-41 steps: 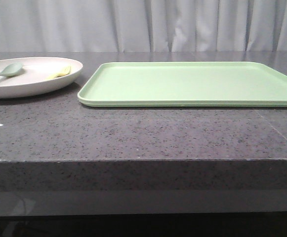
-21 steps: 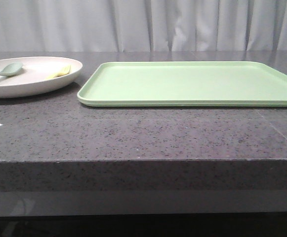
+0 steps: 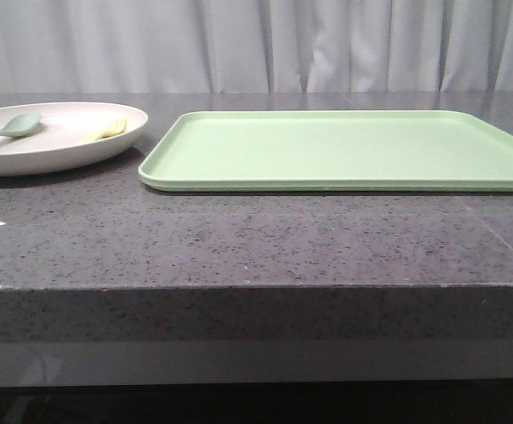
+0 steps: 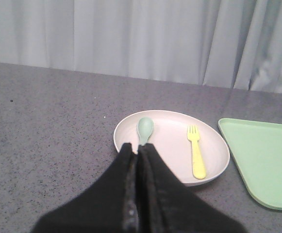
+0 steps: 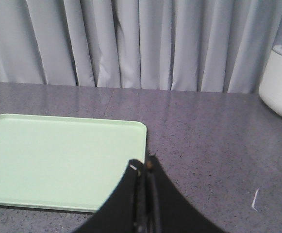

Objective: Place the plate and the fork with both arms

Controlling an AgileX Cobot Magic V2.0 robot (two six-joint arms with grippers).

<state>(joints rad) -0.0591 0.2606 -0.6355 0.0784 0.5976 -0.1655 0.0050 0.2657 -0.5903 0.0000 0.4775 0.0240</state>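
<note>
The off-white plate (image 3: 53,152) sits on the grey table at the far left; it also shows in the left wrist view (image 4: 167,145). The yellow fork (image 4: 196,152) lies inside it, seen in the front view (image 3: 108,131) too, beside a grey-green spoon (image 4: 145,129). My left gripper (image 4: 138,147) is shut and empty, on the near side of the plate, its tips by the spoon's handle. My right gripper (image 5: 144,165) is shut and empty, over the right edge of the light green tray (image 5: 58,158). Neither gripper shows in the front view.
The light green tray (image 3: 344,148) lies flat right of the plate, taking up the middle and right of the table. A white rounded object (image 5: 279,82) stands at the far right in the right wrist view. Grey curtains hang behind the table.
</note>
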